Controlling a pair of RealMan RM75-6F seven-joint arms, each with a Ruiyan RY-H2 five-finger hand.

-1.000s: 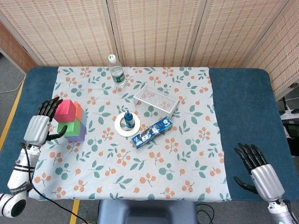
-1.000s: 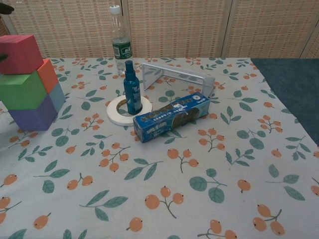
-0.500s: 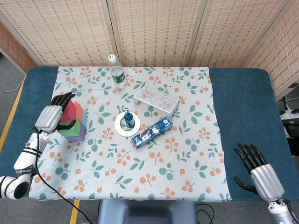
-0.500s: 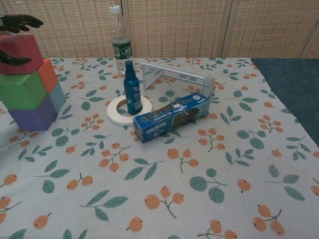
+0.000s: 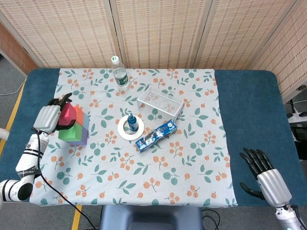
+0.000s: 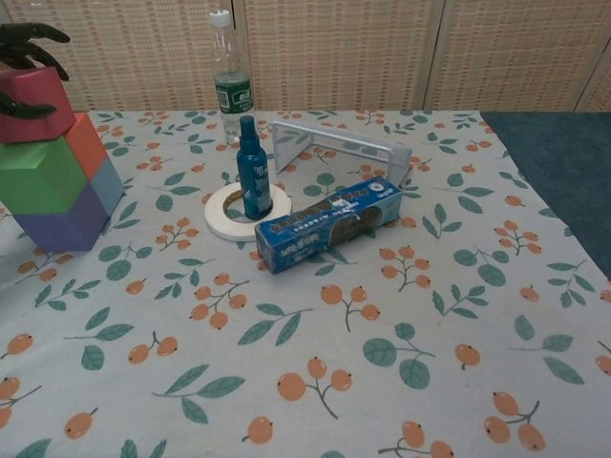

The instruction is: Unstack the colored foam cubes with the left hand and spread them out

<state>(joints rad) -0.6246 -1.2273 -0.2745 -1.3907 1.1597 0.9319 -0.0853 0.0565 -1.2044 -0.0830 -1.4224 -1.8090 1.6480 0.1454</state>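
Stack of foam cubes at the table's left edge. The left hand (image 5: 49, 116) grasps the pink cube (image 6: 34, 103), dark fingers (image 6: 27, 36) over its top; that cube is tilted on the green cube (image 6: 40, 176), which rests on the purple cube (image 6: 57, 221); an orange cube (image 6: 90, 143) sits just beside them. The right hand (image 5: 266, 181) hovers well apart above the blue table (image 5: 249, 110), fingers spread, holding nothing. A spray bottle (image 6: 252, 173) stands inside a tape roll (image 6: 221, 216), near a biscuit box (image 6: 327, 222).

Head view looks steeply down from above; chest view low, close, sharing the table (image 5: 244, 110).
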